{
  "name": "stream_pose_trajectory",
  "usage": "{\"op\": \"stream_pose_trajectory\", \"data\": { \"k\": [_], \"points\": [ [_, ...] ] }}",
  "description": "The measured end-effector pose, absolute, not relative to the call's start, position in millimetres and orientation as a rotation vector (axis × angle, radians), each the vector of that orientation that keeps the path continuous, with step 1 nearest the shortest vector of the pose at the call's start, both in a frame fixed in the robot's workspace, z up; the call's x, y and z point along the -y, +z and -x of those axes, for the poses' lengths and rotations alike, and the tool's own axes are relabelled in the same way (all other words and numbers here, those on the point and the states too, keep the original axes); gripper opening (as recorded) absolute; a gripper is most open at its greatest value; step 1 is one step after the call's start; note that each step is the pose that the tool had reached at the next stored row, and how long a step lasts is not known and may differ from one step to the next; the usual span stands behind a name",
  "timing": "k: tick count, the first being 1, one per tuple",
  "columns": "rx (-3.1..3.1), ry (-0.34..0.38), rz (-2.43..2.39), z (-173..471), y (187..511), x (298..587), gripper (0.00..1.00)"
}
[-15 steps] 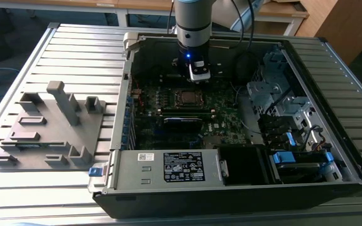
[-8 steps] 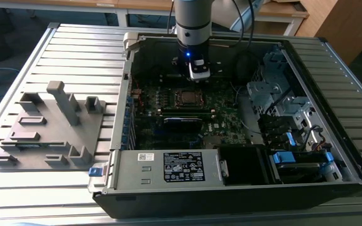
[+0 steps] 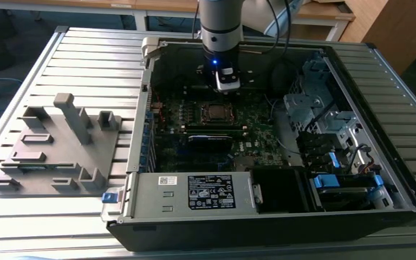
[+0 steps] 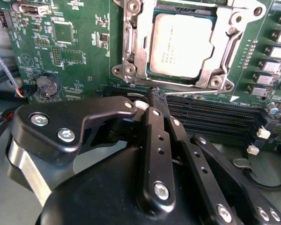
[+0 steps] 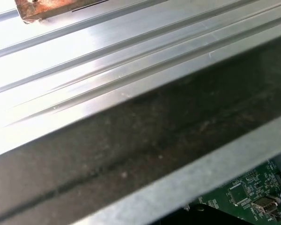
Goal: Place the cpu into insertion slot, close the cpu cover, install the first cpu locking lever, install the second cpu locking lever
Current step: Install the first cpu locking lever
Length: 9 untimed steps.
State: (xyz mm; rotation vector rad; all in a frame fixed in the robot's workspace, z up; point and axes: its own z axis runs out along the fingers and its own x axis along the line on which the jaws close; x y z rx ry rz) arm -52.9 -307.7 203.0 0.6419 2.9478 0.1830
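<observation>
The cpu lies flat in the slot, and the cover looks to be down around it (whether any lever is latched I cannot tell). The gripper has its jaws together on nothing, tip just beside the cover's edge, above the memory slots. In the exterior view it hangs just far of the socket. For locking, I judge a slow, square push works best, keeping clear of the cpu and the board
</observation>
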Motion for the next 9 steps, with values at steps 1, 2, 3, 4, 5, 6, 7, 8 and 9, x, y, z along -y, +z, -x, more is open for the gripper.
{"op": "stream_pose_trajectory", "data": {
  "k": [1,2,3,4,5,6,7,8,9],
  "points": [
    [-2.948,0.184,-0.642,53.3,203.0,307.6,0.11],
    [-2.948,0.185,-0.643,53.6,203.0,307.4,0.11],
    [-2.948,0.187,-0.643,53.9,202.9,307.3,0.11],
    [-2.947,0.190,-0.644,54.1,202.8,307.2,0.11],
    [-2.948,0.192,-0.644,54.2,202.7,307.0,0.11],
    [-2.947,0.193,-0.644,54.3,202.6,306.9,0.11],
    [-2.947,0.194,-0.644,54.4,202.6,306.9,0.11],
    [-2.947,0.195,-0.644,54.4,202.4,306.9,0.11],
    [-2.946,0.196,-0.644,54.4,202.2,306.9,0.11]
  ]
}}
